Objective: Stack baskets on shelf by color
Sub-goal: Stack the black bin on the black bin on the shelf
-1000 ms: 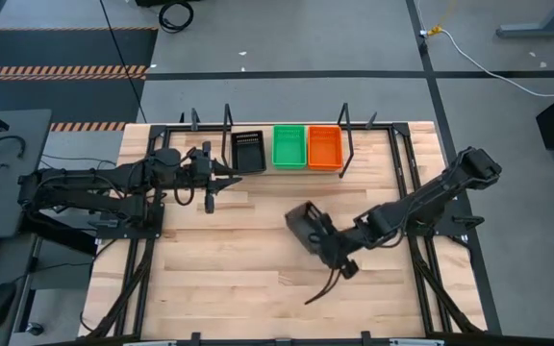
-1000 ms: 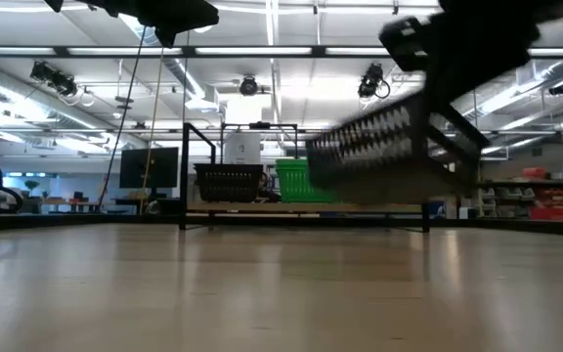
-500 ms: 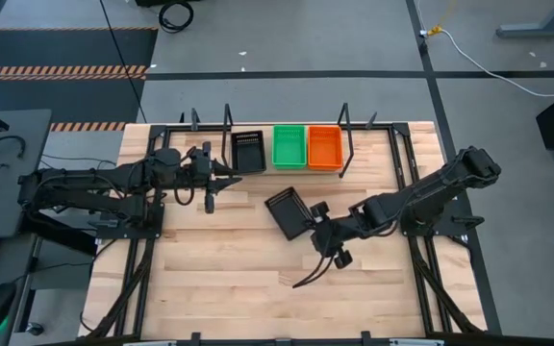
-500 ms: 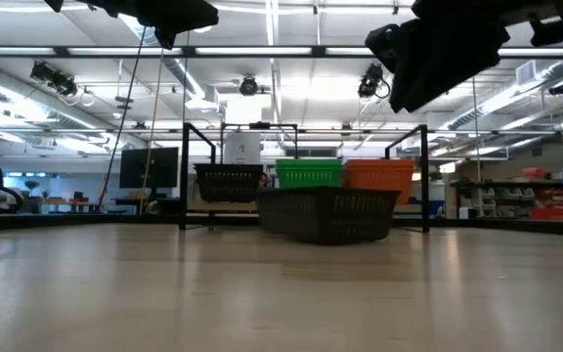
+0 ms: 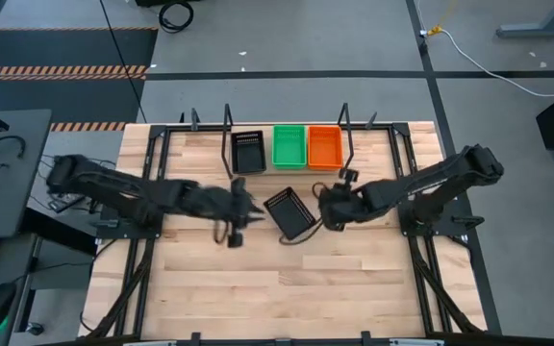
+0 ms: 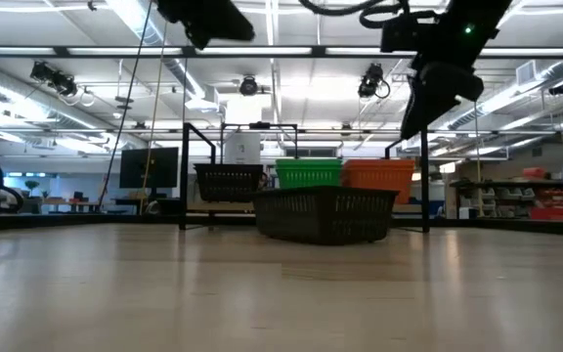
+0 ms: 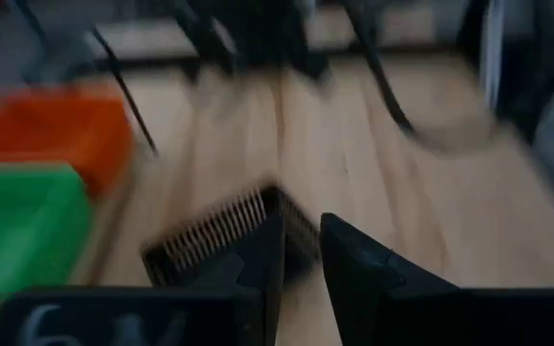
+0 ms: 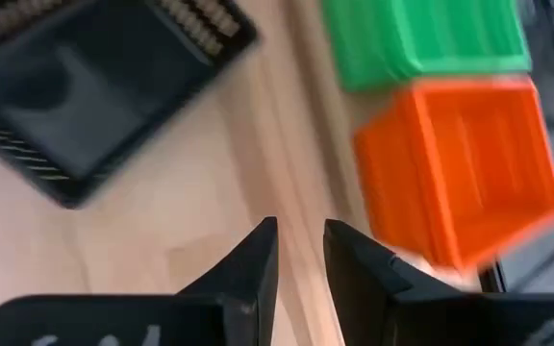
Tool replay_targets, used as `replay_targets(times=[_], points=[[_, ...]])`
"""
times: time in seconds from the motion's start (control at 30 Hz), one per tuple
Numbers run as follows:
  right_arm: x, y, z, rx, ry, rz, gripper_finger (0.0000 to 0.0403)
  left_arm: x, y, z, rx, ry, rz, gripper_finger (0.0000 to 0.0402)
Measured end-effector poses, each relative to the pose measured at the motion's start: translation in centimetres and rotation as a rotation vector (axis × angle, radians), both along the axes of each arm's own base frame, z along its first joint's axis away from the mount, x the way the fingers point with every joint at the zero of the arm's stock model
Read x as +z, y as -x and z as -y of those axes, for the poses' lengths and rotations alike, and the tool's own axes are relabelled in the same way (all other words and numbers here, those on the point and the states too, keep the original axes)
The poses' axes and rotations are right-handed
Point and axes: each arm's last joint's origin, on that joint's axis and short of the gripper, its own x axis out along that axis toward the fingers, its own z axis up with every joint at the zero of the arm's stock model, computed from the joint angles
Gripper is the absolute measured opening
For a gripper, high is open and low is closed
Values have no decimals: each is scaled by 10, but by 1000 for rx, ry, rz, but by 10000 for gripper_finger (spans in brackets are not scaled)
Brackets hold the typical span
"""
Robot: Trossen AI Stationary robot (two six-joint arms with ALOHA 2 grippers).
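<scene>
A black basket (image 5: pixel 289 211) rests on its bottom on the table, askew, in front of the shelf (image 5: pixel 345 144). It also shows in the low view (image 6: pixel 325 215). On the shelf stand a black basket (image 5: pixel 248 151), a green basket (image 5: pixel 289 146) and an orange basket (image 5: pixel 324 146). My left gripper (image 5: pixel 241 208) hovers just left of the loose basket (image 7: pixel 229 235), fingers (image 7: pixel 299 252) slightly apart, holding nothing. My right gripper (image 5: pixel 327 205) hovers just right of it (image 8: pixel 94 86), tilted down, fingers (image 8: pixel 299 252) slightly apart and holding nothing.
Thin black upright rods (image 6: pixel 184 176) frame the shelf at the table's far edge. Bare wood tabletop (image 5: pixel 287 279) stretches toward the near edge. Both arms reach in from the sides and meet around the loose basket.
My right gripper set the black basket, which it had carried tilted above the table, down on its bottom and let go. It then drew back toward the far edge, turning. My left gripper swung from beside the shelf toward the table's right and near edge, up to that basket.
</scene>
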Motion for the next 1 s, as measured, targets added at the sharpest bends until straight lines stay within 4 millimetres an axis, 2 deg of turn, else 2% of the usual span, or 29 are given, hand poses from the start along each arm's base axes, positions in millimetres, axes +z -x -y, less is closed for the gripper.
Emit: replay_targets(times=[0.1,0.23,0.37,0.5,0.73,1.0], points=[[9,12,13,-112,-23,22,93,-8,-26,12,-3,-58,-183,80],[30,45,20,-271,-91,55,93,-14,-60,18,53,28,-229,80],[54,84,12,-332,-187,152,94,-22,-88,18,98,114,-251,80],[67,109,3,-301,-291,297,93,-40,-112,12,124,198,-317,80],[52,124,-1,-297,-285,315,93,-54,-149,6,134,223,-387,95],[33,125,0,-302,-229,280,93,-56,-167,11,173,217,-550,177]])
